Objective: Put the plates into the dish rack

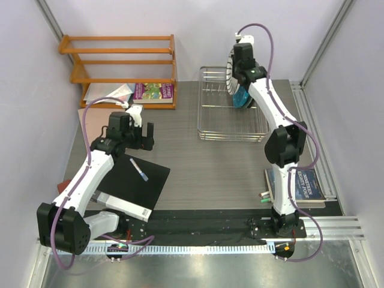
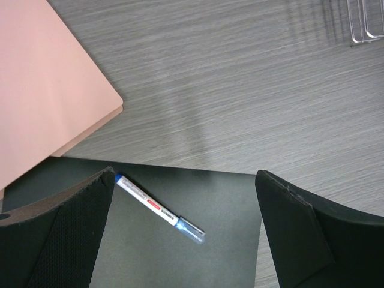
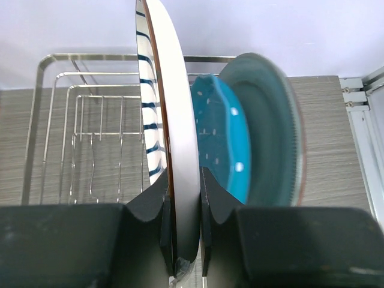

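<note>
Striped plate [image 3: 179,120] runs off the top edge in your right wrist view and hides half the blue plate [image 3: 219,138]; teal plate [image 3: 270,132] rim blurred. Overhead, your right arm [image 1: 273,108] covers most of all three.

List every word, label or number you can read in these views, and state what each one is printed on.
"EIGHTY FOUR": on the cover of the blue book. The smaller line above it looks like "NINETEEN" but is too small to be sure.
Purple book: it has cover print, too small to read.
Pen: red print on its white label, too blurred to read.
No other text is readable.
</note>
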